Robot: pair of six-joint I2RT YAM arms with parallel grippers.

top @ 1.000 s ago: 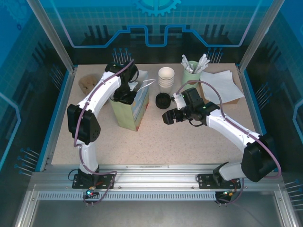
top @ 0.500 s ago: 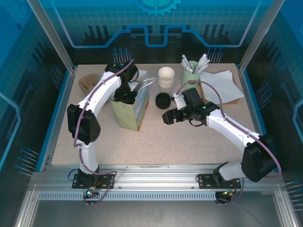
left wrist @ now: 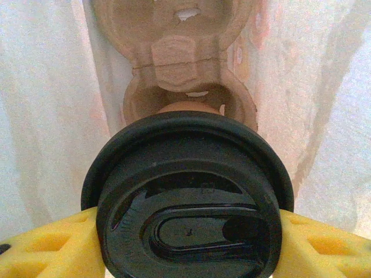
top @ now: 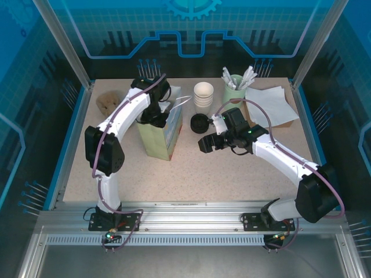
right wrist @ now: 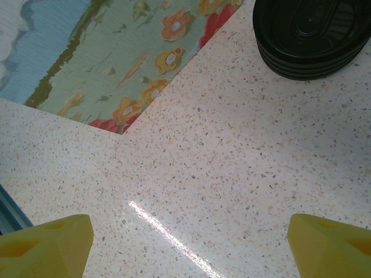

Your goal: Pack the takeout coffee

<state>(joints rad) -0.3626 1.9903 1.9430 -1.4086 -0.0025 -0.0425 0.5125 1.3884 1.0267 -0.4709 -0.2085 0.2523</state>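
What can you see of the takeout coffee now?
The takeout coffee is seen from above: a round black plastic lid with a raised rim and an oval sip recess, plus a sliver of brownish paper cup beyond it. The left gripper clamps its sides between yellow fingers. It is upright inside the white-walled bag, over a well of the brown pulp carrier; contact there is unclear.

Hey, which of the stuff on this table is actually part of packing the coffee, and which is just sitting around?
In the job: takeout coffee, gripped by left claw; floral bag; cup tray inside it.
Lying about: black lids; white cups; green holder; napkins; brown piece far left.
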